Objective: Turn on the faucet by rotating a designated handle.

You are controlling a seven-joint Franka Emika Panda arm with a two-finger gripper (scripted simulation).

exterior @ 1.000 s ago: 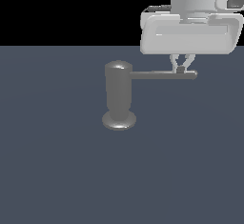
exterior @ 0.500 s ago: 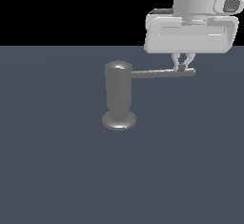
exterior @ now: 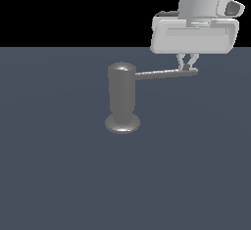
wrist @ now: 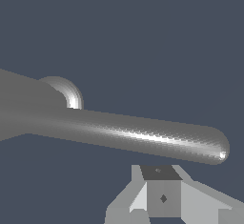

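Dark slate ground (exterior: 59,175) carries the faucet (exterior: 121,99) near its middle. Its handle (exterior: 165,73) runs level toward the exterior view's right. The gripper (exterior: 187,68) hangs directly above the rod's tip, fingers drawn close together beside it; whether they pinch it I cannot tell.

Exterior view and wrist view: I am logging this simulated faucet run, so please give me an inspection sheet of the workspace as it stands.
Surface: plain dark blue-grey floor, bare around the faucet.
Job's things: dull grey metallic upright faucet on a flared disc base; slim dark-grey rod handle projects toward the exterior view's right.
Clutter: nothing seen.
Grippers: white gripper sits at the handle's tip, fingers close together; contact cannot be judged.
Cables: nothing seen.
Surroundings: black background above the floor.
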